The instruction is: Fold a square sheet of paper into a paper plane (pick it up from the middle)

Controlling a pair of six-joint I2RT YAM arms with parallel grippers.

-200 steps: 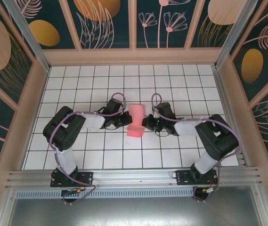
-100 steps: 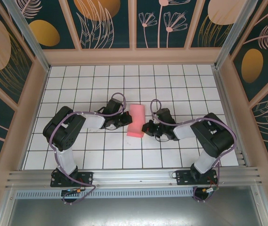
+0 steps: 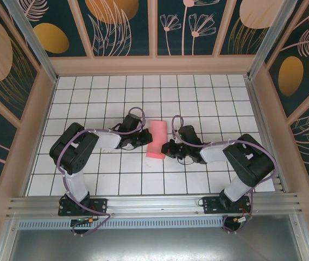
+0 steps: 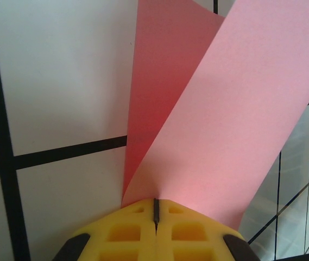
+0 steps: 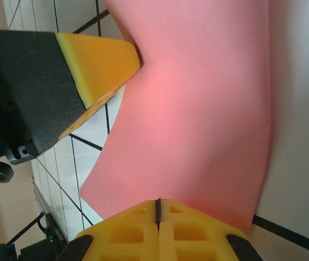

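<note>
With jaws pressed together, the left gripper and right gripper each pinch an opposite edge of the square sheet of paper, which arches half-folded between their fingertips, probably to steady it for creasing.

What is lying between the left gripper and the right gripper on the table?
The pink paper, partly folded, fills the gap between the left gripper and the right gripper. Each gripper is shut on one edge of it. The top view shows this.
</note>
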